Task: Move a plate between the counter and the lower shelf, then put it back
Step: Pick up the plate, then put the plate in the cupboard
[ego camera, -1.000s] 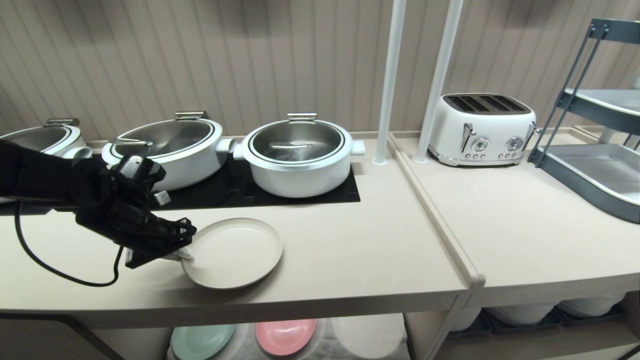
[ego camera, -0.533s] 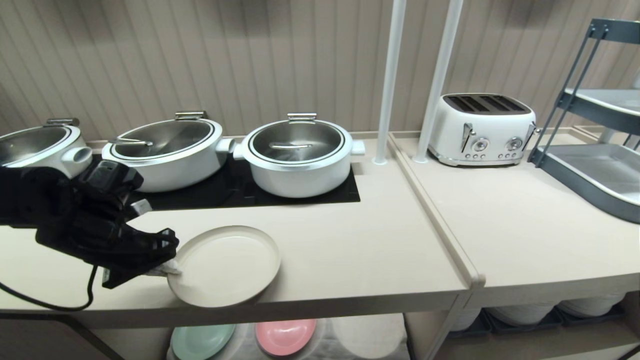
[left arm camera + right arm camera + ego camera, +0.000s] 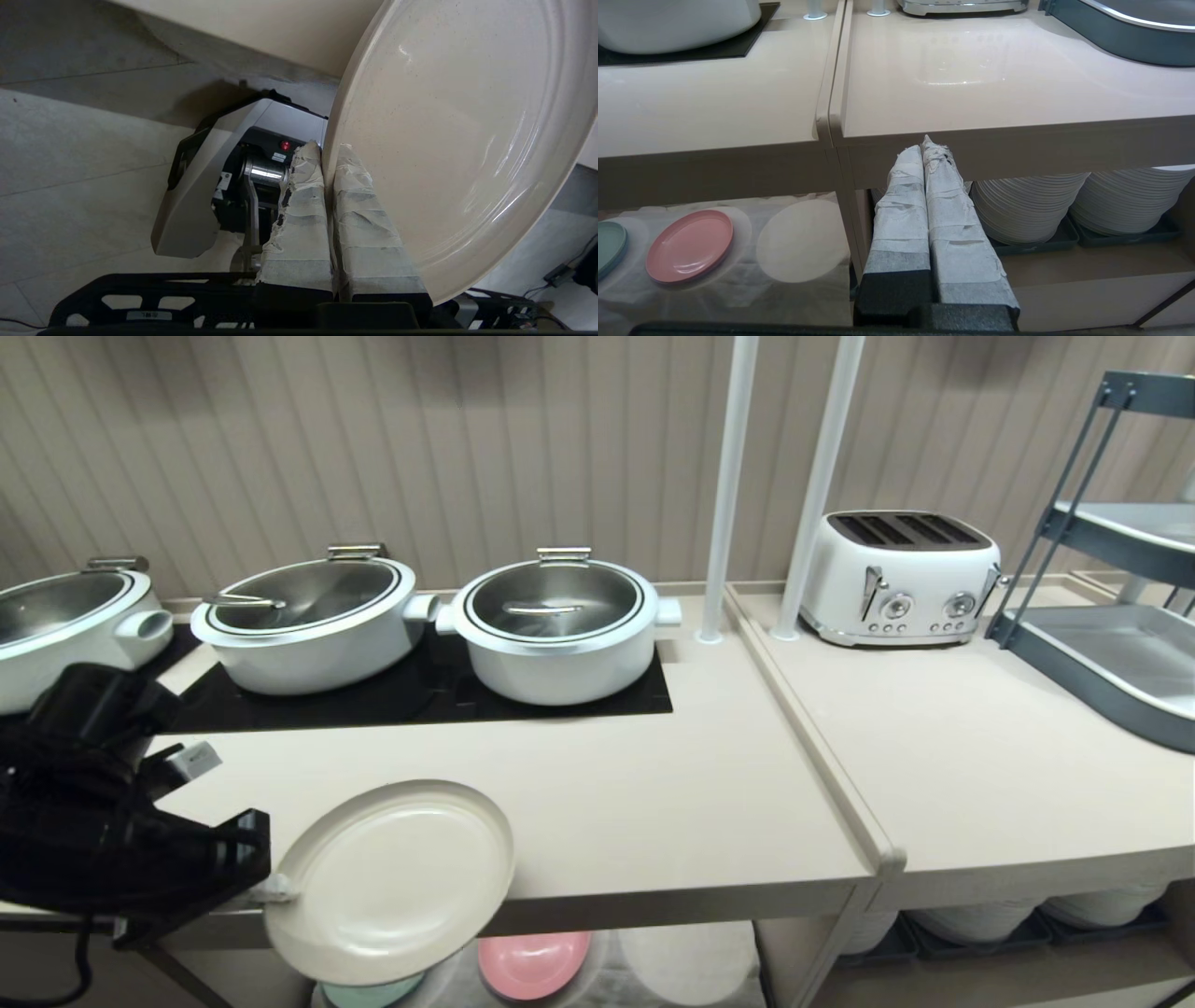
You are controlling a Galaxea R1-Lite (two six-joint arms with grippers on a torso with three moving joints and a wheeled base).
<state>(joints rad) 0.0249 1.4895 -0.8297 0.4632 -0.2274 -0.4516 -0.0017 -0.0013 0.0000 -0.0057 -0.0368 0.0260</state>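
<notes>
The cream-beige plate [image 3: 392,882] hangs tilted in the air, jutting out past the front edge of the counter [image 3: 653,821]. My left gripper [image 3: 271,889] is shut on the plate's left rim. In the left wrist view the taped fingers [image 3: 299,224] pinch the rim of the plate [image 3: 458,135] between them, at the left gripper [image 3: 326,151]. Below the counter lies the lower shelf [image 3: 738,280] with its white cloth. My right gripper [image 3: 927,144] is shut and empty, parked low in front of the counter's edge, out of the head view.
Three white lidded pots [image 3: 558,625] stand on the black hob panel [image 3: 411,695]. A white toaster [image 3: 898,577] and a grey tiered rack [image 3: 1111,616] are on the adjoining top. A pink plate [image 3: 532,963] and a mint-green plate [image 3: 369,994] lie on the cloth; white plate stacks [image 3: 1027,205] fill the right bay.
My left gripper has drawn the plate toward me and leftward, from resting on the counter to hanging tilted past its front edge. The right arm has not moved.
</notes>
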